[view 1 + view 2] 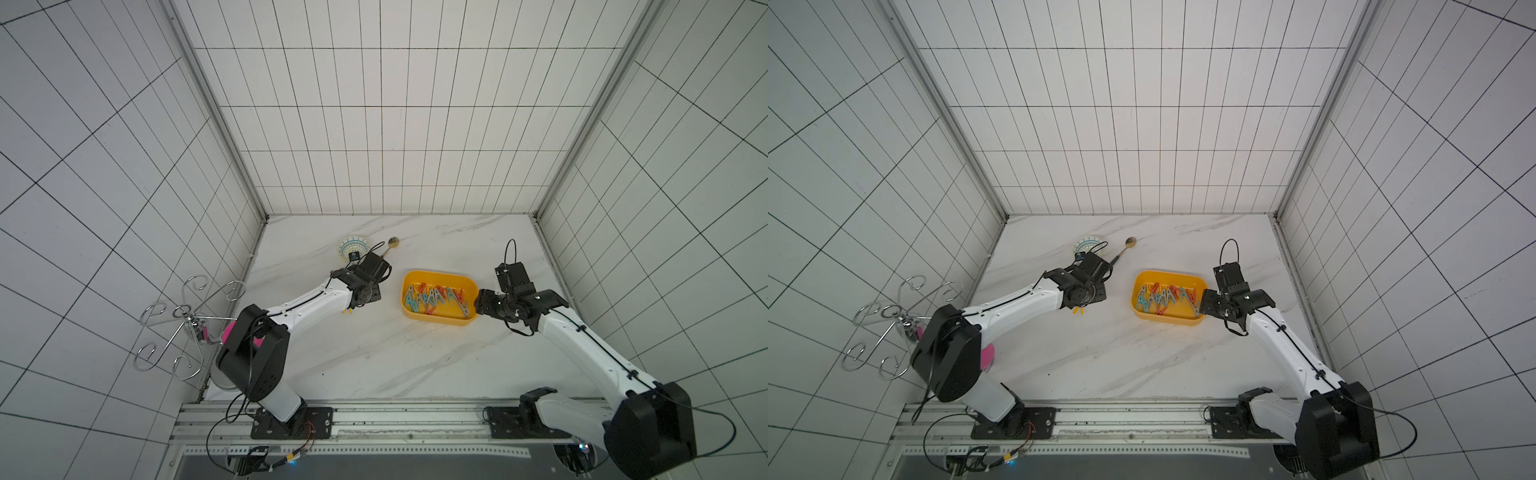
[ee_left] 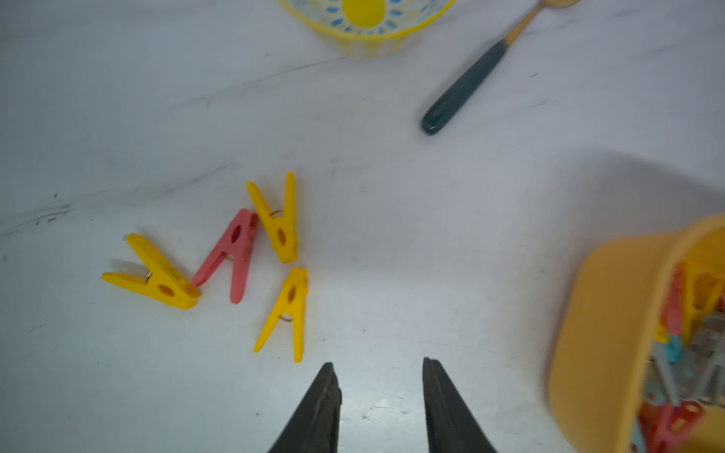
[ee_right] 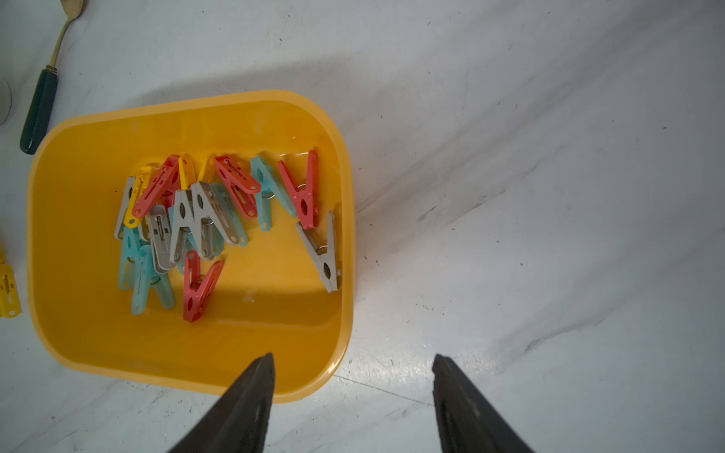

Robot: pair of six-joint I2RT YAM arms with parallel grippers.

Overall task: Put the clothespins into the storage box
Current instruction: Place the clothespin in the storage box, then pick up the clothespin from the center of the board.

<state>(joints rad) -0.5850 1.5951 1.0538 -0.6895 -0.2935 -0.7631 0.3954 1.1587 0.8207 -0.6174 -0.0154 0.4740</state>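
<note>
Work looks well along: most clothespins [image 3: 204,219] lie heaped in the middle of the yellow box [image 3: 78,176], which sits on the bench [image 2: 392,196] between the two arms. Four loose clothespins [image 2: 231,255], three yellow and one red, lie in a tight cluster on the bench at nine o'clock from the box, near it but clear of its wall. In both top views the left arm hides all but a bit of yellow.

The left tool [image 2: 378,364] hangs over bare bench between that cluster and the box, its jaws narrowly apart and empty. I judge that gap suits a thin peg, so a short reach toward the nearest yellow one is the likely next call.

The right tool [image 3: 353,357] waits at three o'clock of the box, jaws wide and empty, one finger over the rim. It seems parked clear of the left arm's path.

Bowl [image 2: 368,43] and spoon [image 2: 463,86] rest at about eleven o'clock from the box, no part of the job.
</note>
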